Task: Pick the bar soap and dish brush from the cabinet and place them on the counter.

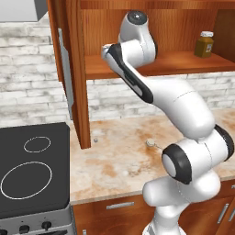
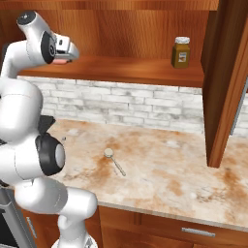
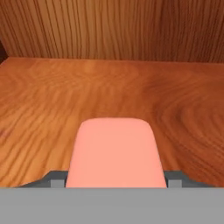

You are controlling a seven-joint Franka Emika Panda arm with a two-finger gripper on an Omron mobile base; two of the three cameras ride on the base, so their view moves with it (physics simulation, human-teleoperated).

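**Hand view: pink soap between the fingers on the cabinet shelf**

Hand view showed the bar soap lying flat on the wooden shelf of the cabinet, directly ahead of the gripper, with one grey fingertip just showing on either side of the block. The jaws stood wide, flanking the soap; whether the pads pressed on it could not be told, and the soap rested on the shelf, not lifted.

In the right base view the gripper reached into the cabinet at the left end of the shelf, a sliver of pink beneath it. An amber jar stood well apart, far along the shelf. The dish brush already lay on the counter.

By my reading, the step in hand was the grasp of the soap. The next move called for closing the fingers squarely on its sides, lifting clear of the shelf edge, then lowering to the counter.
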